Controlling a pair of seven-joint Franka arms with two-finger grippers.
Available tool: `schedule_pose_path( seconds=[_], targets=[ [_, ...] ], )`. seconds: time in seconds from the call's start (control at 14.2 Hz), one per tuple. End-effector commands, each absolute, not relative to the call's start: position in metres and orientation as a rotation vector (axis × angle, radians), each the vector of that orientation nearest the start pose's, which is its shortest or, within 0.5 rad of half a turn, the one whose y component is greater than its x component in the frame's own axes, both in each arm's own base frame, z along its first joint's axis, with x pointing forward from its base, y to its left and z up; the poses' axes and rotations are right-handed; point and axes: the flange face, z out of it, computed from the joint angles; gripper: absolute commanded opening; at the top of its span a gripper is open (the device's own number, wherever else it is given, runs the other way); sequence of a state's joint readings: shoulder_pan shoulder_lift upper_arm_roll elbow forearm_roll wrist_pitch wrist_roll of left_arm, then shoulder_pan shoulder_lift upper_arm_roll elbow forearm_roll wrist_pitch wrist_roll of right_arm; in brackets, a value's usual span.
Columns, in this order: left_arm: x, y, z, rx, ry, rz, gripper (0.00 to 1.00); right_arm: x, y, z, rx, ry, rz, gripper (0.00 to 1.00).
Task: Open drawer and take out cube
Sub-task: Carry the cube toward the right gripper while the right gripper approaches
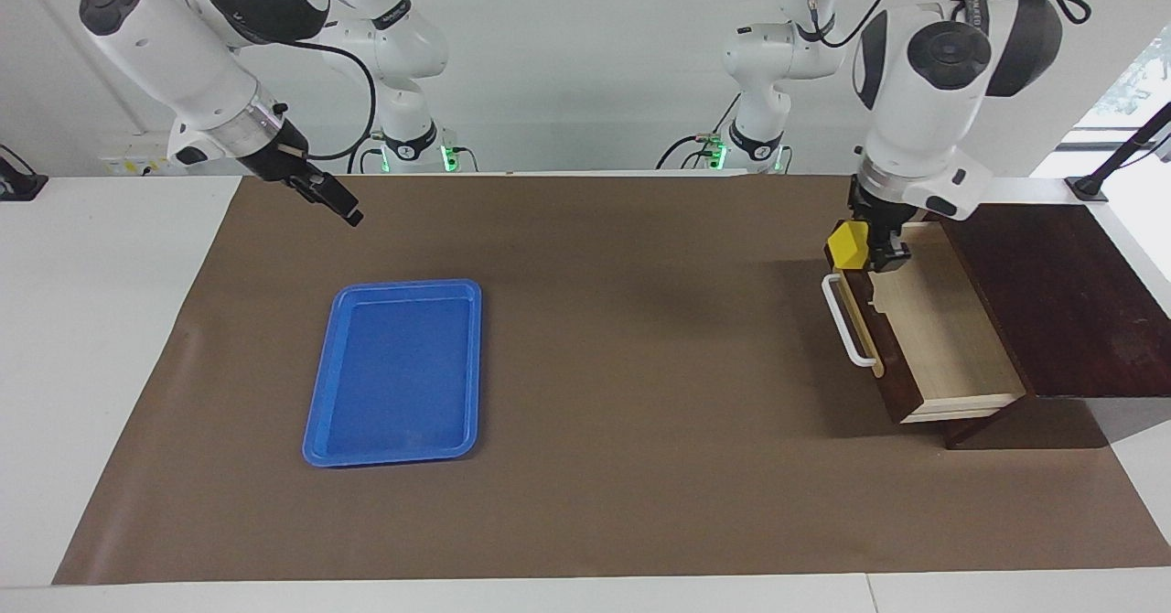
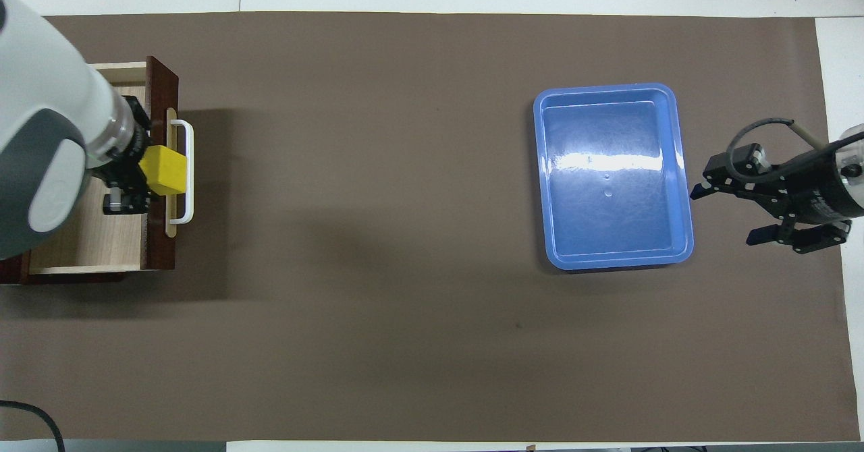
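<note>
A white table is covered almost edge to edge by a matte brown mat, with a plain pale wall where the 2 white robot arms are mounted. At the left arm's end stands a dark wooden box; in the overhead view it is partly hidden by the left arm's bulky white wrist. Its drawer is pulled open, showing smooth pale wood inside, a dark brown front and a white bar handle on a tan strip.

The left gripper is raised over the drawer's front edge, its fingers pinching a small, plain yellow cube in the air, clear of the drawer.

Toward the right arm's end lies a glossy blue plastic tray, rectangular with rounded corners. The right gripper hovers beside the tray, fingers spread apart; its arm is cut off at the overhead view's edge.
</note>
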State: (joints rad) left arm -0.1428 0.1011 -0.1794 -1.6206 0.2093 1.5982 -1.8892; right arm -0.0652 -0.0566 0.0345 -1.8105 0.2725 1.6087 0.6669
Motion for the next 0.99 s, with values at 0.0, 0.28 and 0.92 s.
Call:
schedule_pose_path(
  seconds=[0.0, 0.28, 0.92],
  targets=[
    [0.532, -0.23, 0.551, -2.053, -2.126, -0.183, 0.0, 0.548, 0.053, 0.521, -2.567, 1.251, 0.41, 1.0],
    [0.513, -0.319, 0.533, -1.975, -2.226, -0.166, 0.0, 0.566, 0.114, 0.488, -2.374, 1.431, 0.525, 1.0],
    [0.49, -0.423, 0.491, -2.021, -2.209, -0.226, 0.0, 0.559, 0.206, 0.453, -2.116, 1.572, 0.726, 1.0]
  ],
)
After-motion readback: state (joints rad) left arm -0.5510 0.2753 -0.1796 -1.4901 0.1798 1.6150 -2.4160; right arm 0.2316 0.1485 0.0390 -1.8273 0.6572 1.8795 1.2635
